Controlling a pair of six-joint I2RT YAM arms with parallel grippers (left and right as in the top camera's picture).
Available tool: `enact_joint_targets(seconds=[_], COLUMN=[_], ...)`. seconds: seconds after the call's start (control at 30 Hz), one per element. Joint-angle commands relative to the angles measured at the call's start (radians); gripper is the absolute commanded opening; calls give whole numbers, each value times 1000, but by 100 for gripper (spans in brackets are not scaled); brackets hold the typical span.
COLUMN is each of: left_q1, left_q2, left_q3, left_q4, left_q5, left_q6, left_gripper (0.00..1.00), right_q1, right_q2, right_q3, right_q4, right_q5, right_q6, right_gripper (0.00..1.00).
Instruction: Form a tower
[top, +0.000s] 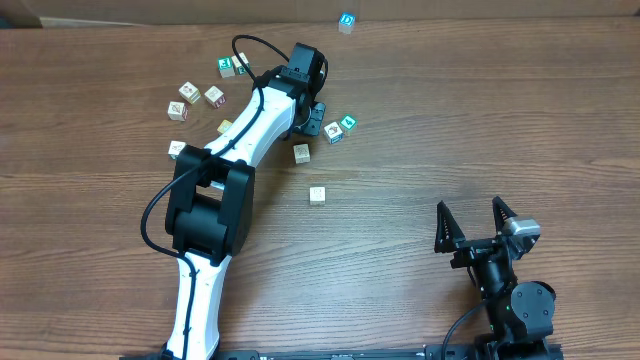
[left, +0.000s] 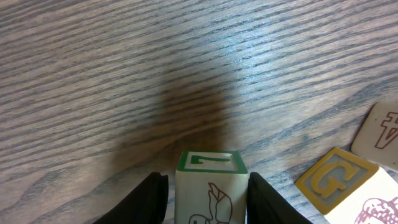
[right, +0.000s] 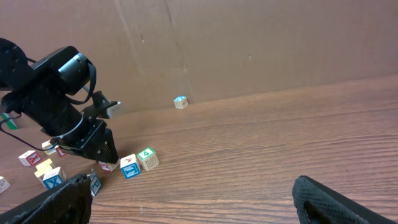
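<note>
In the left wrist view a cream cube (left: 210, 193) with a green-framed top and a brown bird drawing stands between my left gripper's (left: 207, 182) black fingers. The right finger touches it and a thin gap shows at the left finger. In the overhead view my left gripper (top: 312, 118) points down among the loose cubes and hides this cube. A single cube, with blue print on top, stands far back by the cardboard wall and shows small in the right wrist view (right: 180, 102). My right gripper (top: 471, 223) rests open near the front right, holding nothing.
Loose alphabet cubes lie scattered left of the arm (top: 190, 92) and right of it (top: 334, 132). One cube (top: 317, 195) sits alone nearer the front. A yellow G cube (left: 336, 180) lies just right of the left fingers. A cardboard wall (right: 249, 43) closes the back.
</note>
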Motion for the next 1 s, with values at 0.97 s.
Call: enact_joint_targets(seconds=[0.97], left_q1=[-2], left_q2=[49], left_q3=[3], left_q4=[46], left_q5=[-38], left_q6=[-24], left_gripper=[36], right_q1=[-3], right_q2=[-12], right_q3=[-10], right_q4=[6], right_q5=[0], right_q6=[5], right_gripper=[100])
